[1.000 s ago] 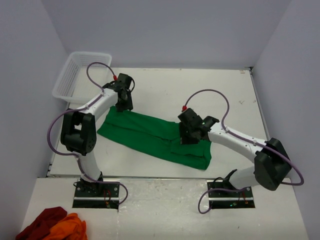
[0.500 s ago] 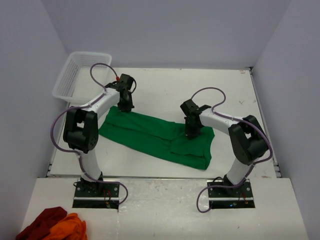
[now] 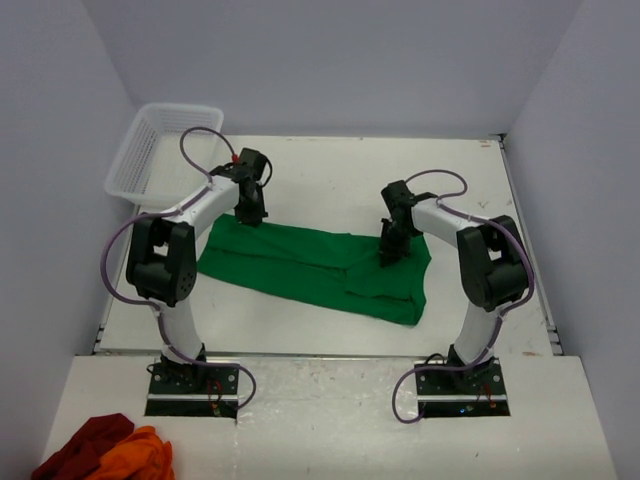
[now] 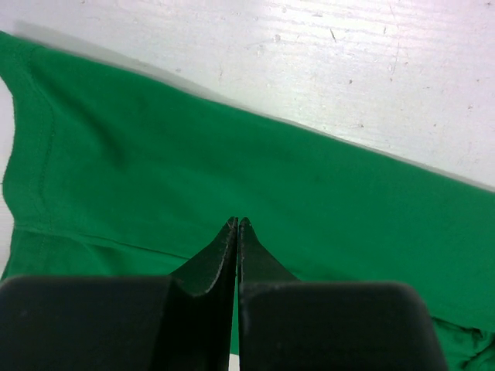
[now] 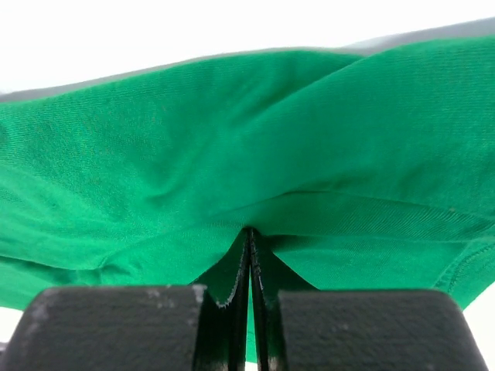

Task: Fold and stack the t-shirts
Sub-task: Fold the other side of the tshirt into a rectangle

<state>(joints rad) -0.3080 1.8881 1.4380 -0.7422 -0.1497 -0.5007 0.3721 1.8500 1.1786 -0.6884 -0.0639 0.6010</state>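
Right pincer (image 5: 249, 232) pinching green t-shirt (image 5: 232, 131), edges cut off

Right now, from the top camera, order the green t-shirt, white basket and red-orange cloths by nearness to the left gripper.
1. green t-shirt, directly under the left gripper.
2. white basket, far left corner.
3. red-orange cloths, near left corner.

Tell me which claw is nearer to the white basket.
Left. The left claw is above the green t-shirt at its left end, near the basket; the right claw is at its right end, much farther away.
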